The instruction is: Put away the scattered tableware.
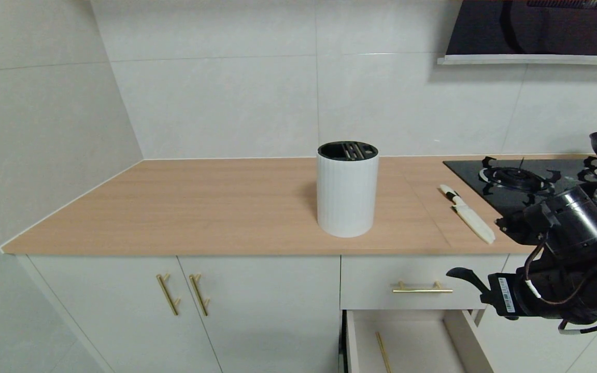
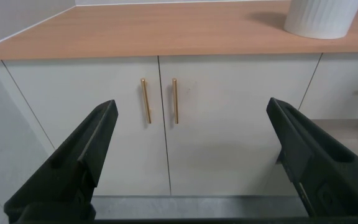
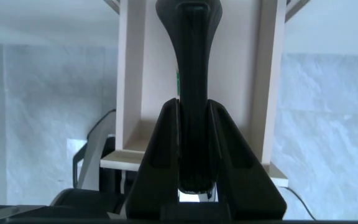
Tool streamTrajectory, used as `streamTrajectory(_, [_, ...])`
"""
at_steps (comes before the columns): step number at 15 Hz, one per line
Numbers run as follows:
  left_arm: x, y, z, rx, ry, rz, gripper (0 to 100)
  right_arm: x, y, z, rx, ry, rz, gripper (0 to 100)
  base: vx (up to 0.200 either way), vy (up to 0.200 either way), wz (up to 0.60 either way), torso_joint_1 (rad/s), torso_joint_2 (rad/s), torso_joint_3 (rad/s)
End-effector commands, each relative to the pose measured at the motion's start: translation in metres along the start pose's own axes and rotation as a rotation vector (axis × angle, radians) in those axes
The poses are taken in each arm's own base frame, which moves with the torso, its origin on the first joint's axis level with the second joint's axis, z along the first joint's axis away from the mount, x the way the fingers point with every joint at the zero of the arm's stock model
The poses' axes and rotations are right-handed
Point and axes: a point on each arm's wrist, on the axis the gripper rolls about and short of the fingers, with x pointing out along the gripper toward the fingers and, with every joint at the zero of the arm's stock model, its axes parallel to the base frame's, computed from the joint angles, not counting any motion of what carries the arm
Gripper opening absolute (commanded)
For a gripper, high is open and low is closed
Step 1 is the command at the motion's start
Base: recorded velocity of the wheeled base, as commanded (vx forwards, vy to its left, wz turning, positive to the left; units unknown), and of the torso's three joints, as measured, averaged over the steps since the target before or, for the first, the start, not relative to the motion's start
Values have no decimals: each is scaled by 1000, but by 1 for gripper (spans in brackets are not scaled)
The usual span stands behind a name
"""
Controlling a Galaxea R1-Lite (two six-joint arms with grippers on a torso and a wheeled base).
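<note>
Hanging by the open drawer (image 1: 456,331), the right hand (image 3: 192,124) is clamped on a black utensil (image 3: 190,50), the left hand (image 2: 191,118) apart; next it likely needs lowering and releasing.

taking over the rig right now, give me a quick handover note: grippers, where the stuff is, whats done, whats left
Left gripper: open, holding nothing, low in front of the cabinet doors.
Right gripper: shut on a black utensil handle, held over the open drawer.
Things: the knife lies on the counter between the white holder and the stove. A thin gold-coloured stick lies in the drawer.
Done: black utensil is in the grip, not yet released.
Left: probably set it in the drawer, then put the knife away.
</note>
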Motion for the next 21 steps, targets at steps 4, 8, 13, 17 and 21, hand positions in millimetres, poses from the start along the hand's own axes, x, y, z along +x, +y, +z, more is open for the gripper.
streamTrajectory(4, [0, 0, 0, 0, 0, 1, 100, 9, 1, -1, -5, 33, -13, 0, 0, 0, 0, 0, 0, 0])
streamTrajectory(8, [0, 0, 0, 0, 0, 1, 100, 8, 0, -1, -4, 27, -12, 0, 0, 0, 0, 0, 0, 0])
streamTrajectory(13, [0, 0, 0, 2, 0, 1, 100, 10, 1, -2, -5, 33, -14, 0, 0, 0, 0, -77, 183, 107])
streamTrajectory(17, [0, 0, 0, 0, 0, 1, 100, 10, 1, -2, -5, 33, -14, 0, 0, 0, 0, -204, 483, 274])
streamTrajectory(21, [0, 0, 0, 0, 0, 1, 100, 10, 1, -2, -5, 35, -15, 0, 0, 0, 0, -193, 487, 292])
